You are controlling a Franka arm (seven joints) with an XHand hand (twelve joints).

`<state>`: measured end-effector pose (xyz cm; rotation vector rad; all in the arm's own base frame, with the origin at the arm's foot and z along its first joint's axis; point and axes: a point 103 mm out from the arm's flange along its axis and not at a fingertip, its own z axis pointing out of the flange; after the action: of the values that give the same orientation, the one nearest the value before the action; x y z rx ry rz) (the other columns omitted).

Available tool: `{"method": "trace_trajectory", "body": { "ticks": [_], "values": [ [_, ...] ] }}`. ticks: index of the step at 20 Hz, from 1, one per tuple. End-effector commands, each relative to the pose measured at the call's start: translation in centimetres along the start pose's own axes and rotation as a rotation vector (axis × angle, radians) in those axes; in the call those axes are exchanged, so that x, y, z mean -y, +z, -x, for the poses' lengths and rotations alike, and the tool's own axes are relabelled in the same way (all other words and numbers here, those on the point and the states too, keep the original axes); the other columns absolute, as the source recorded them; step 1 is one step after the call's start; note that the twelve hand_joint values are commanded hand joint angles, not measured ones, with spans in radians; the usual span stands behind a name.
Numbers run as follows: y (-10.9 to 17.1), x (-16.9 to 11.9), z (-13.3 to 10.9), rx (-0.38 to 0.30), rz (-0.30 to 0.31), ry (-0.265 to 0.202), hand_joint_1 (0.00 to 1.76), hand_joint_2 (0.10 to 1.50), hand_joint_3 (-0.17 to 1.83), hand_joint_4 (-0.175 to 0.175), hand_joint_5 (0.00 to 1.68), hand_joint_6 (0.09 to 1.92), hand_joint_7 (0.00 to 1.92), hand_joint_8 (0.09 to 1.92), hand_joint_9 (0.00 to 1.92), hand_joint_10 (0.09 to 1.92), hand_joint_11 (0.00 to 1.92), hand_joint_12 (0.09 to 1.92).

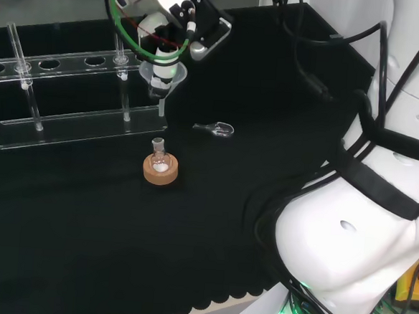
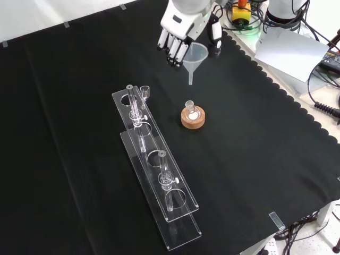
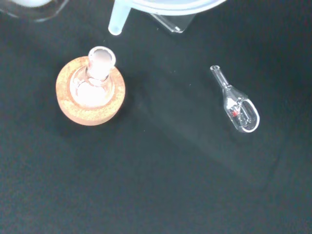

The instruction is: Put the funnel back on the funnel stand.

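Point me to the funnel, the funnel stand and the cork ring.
funnel (image 2: pixel 196 53), front view, on its cone.
funnel stand (image 2: pixel 178 187), front view, on the upper plate's edge.
cork ring (image 3: pixel 78 113), wrist view, on its rim.

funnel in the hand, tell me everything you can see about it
The funnel is a pale translucent cone, plastic by its look, with a wide round mouth on top and a narrow straight stem pointing down. It hangs upright in the air, held at its rim by the hand, whose fingers curl against the cone. Nothing else touches it. In the front view it sits above the small flask on its cork ring; in the head view it is close to the near end of the clear funnel stand.
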<state>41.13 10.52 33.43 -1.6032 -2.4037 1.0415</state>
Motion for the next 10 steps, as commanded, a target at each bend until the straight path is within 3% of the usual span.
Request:
{"method": "trace_trajectory", "body": {
  "ticks": [1, 10],
  "values": [
    [-3.4, 2.2, 2.9, -0.023, 0.043, 0.046, 0.79, 0.7, 0.6, 0.009, 0.8, 0.68, 0.51, 0.58, 0.91, 0.42, 0.54, 1.27],
    [-6.8, 1.2, 6.5, -0.037, 0.145, 0.115, 0.79, 0.7, 0.61, 0.007, 0.79, 0.69, 0.51, 0.59, 0.91, 0.43, 0.53, 1.27]
  ]
}}
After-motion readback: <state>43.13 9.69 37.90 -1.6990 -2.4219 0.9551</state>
